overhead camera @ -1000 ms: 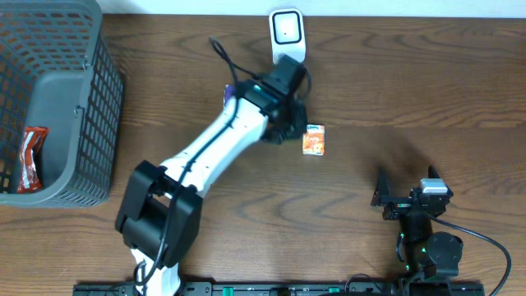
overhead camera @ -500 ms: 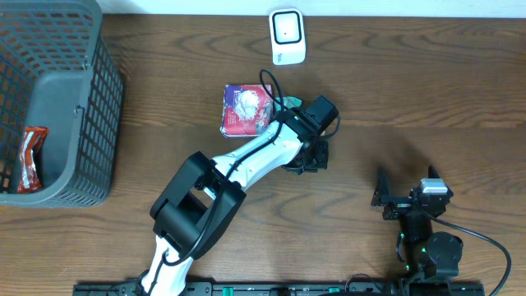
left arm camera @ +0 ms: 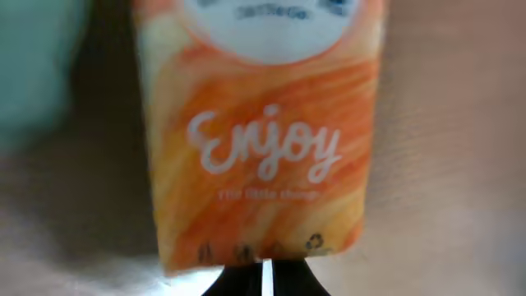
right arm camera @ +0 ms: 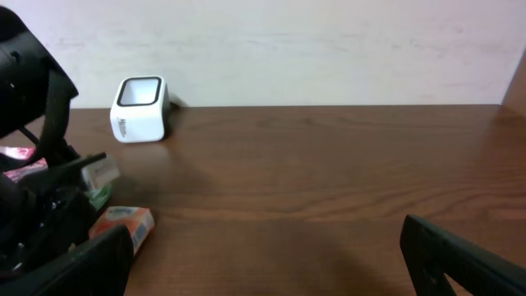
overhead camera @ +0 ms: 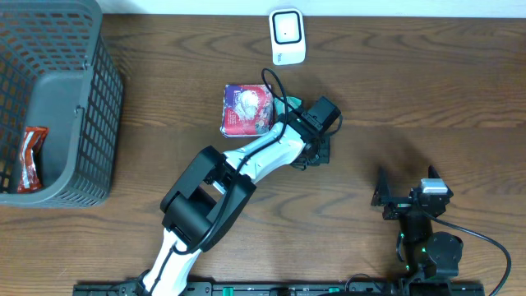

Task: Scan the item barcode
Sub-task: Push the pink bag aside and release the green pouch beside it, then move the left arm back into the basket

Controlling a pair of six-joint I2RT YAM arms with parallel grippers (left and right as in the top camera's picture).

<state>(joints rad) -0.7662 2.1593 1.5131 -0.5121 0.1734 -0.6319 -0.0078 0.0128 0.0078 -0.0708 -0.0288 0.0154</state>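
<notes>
Left pincer (left arm camera: 263,281) closed, its tips right against the orange carton (left arm camera: 259,123).

Left gripper (overhead camera: 318,153) shifted right onto orange carton (left arm camera: 259,140), closed; red packet (overhead camera: 246,109) uncovered

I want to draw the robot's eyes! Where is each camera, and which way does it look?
Overhead: above the table, looking straight down; left arm and right arm show.
Left wrist: on the left gripper, close over the orange box; its shut tips peek in below.
Right wrist: on the right gripper, facing the far wall; open fingers at both bottom corners.
Shared: overhead and right wrist both see the white scanner.
</notes>
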